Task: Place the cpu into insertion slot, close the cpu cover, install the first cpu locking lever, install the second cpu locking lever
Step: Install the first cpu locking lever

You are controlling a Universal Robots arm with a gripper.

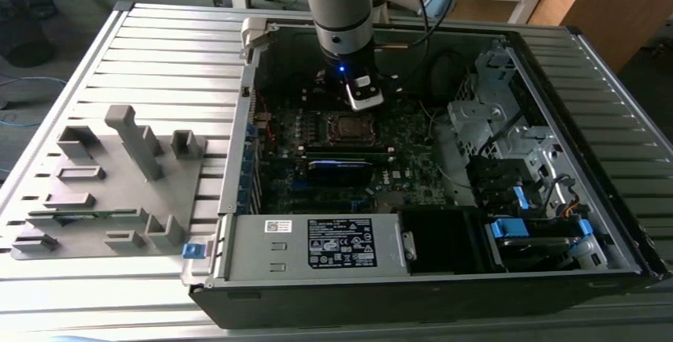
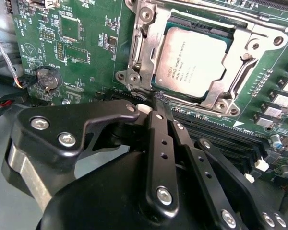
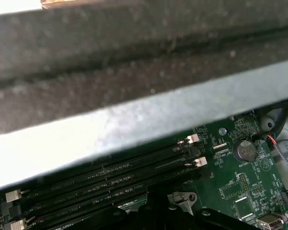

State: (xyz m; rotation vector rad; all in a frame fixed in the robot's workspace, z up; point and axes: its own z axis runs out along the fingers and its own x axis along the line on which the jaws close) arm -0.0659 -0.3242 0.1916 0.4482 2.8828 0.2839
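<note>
The cpu, with its silver-grey top, lies flat in the insertion slot on the green motherboard inside the open computer case. The cpu cover, a silver frame plate, lies down around the chip, whose top shows through the square window. A thin metal lever rod runs along one side of the socket. My gripper has its black fingers closed together, and their tip rests at the socket's edge near one corner. In the exterior view the gripper hangs just behind the socket, with nothing visibly held.
Long black memory slots run beside the socket, and a coin battery sits nearby. The case wall stands close to the wrist. A power supply and drive bays fill the case's front. A grey parts rack stands at the exterior view's left.
</note>
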